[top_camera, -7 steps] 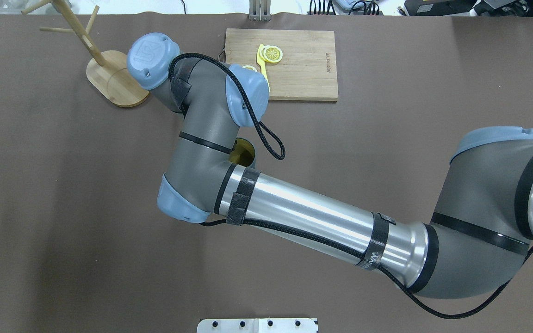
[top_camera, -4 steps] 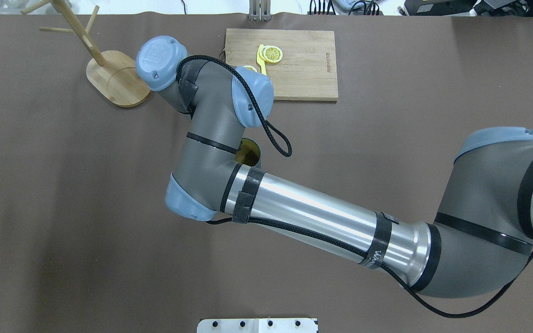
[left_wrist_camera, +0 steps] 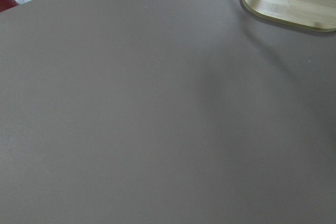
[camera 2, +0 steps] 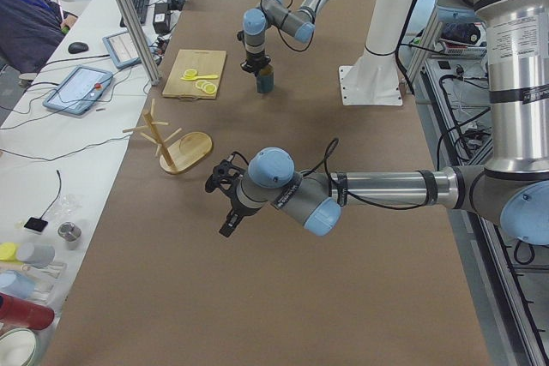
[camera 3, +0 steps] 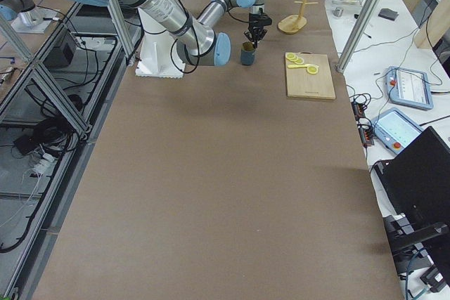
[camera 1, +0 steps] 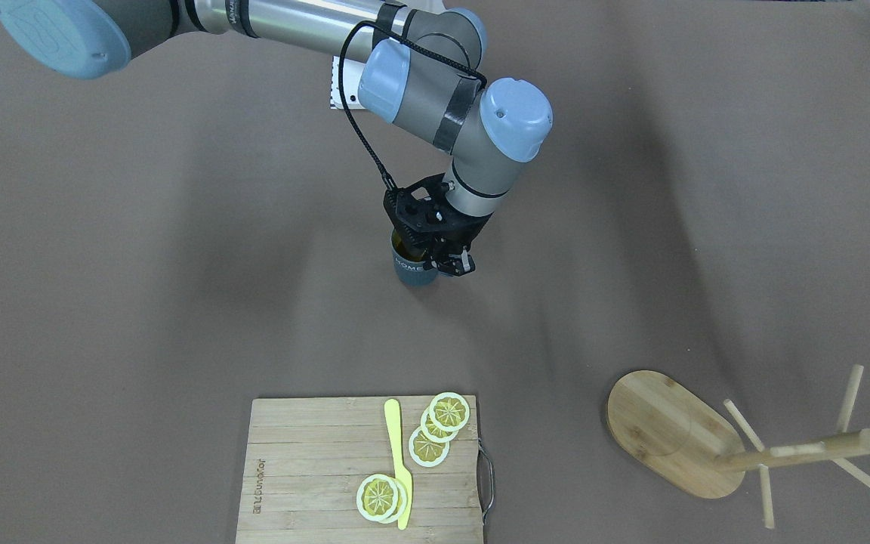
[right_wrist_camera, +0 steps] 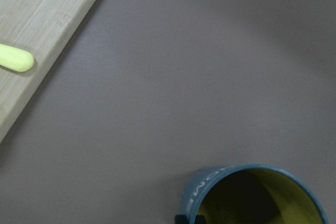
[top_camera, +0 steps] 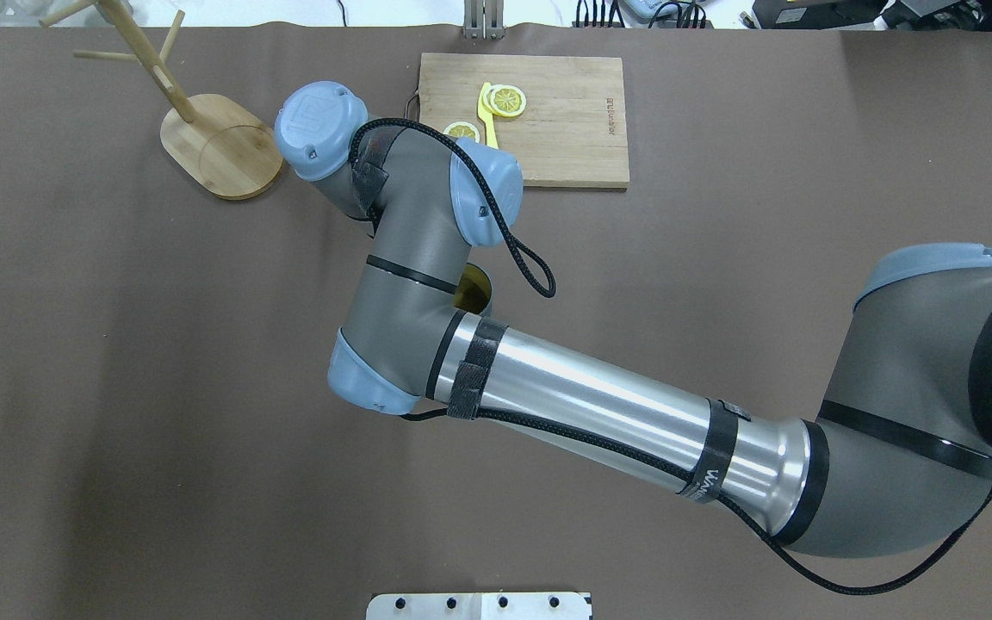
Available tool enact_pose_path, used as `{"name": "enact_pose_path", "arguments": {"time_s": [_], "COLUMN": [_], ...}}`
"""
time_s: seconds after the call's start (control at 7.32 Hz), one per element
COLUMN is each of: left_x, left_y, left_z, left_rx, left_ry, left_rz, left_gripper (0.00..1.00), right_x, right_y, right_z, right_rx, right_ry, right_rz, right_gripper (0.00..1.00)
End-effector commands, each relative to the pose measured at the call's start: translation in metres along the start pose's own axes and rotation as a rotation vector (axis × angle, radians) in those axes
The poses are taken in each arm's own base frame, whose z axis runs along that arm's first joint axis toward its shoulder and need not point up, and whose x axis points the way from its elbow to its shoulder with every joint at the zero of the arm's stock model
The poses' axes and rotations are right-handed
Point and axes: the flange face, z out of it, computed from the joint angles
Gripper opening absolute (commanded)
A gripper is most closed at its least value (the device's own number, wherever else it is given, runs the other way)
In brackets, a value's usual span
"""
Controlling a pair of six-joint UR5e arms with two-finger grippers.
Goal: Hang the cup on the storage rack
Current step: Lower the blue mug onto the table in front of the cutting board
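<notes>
Slate-blue cup (camera 1: pixel 411 273) sits upright — right pincer (camera 1: pixel 446 264) pinching its rim.

Overhead view: right arm (top_camera: pixel 410 250) has shifted toward the view's right and slightly toward the robot, away from the storage rack (top_camera: pixel 220 146). Its blue wrist cap (top_camera: pixel 319 129) covered part of the rack's oval base before; the base is now nearly all in view. The cup (top_camera: pixel 474 293), only a sliver of yellow-green rim showing past the forearm, moved the same way with the arm. A lemon slice (top_camera: pixel 461 131) on the cutting board (top_camera: pixel 573 129), mostly hidden by the wrist earlier, is now uncovered. Elbow cap (top_camera: pixel 371 383) slid right too.
</notes>
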Motion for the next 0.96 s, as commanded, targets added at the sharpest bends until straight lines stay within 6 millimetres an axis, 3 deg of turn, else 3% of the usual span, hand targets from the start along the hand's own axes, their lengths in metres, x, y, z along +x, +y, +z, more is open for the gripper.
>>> {"name": "enact_pose_path", "arguments": {"time_s": [0.0, 0.14, 0.27, 0.68, 0.82], "left_x": [0.000, 0.000, 0.000, 0.000, 0.000], "left_y": [0.000, 0.000, 0.000, 0.000, 0.000], "left_z": [0.000, 0.000, 0.001, 0.000, 0.000], "left_rx": [0.001, 0.000, -0.001, -0.003, -0.001], "left_ry": [-0.001, 0.000, 0.000, 0.003, 0.005], "left_rz": [0.000, -0.001, -0.002, -0.004, -0.030], "left_gripper": [1.00, 1.00, 1.00, 1.00, 1.00], "right_x": [0.000, 0.000, 0.000, -0.003, -0.008], "right_y": [0.000, 0.000, 0.001, -0.003, -0.019], "right_z": [-0.001, -0.002, -0.002, -0.025, -0.036], "right_rx": [0.001, 0.003, 0.008, -0.011, -0.014], "right_ry": [-0.003, -0.007, -0.010, -0.045, -0.063], "right_rz": [-0.016, -0.024, -0.039, -0.157, -0.184], "right_gripper": [0.03, 0.14, 0.97, 1.00, 1.00]}}
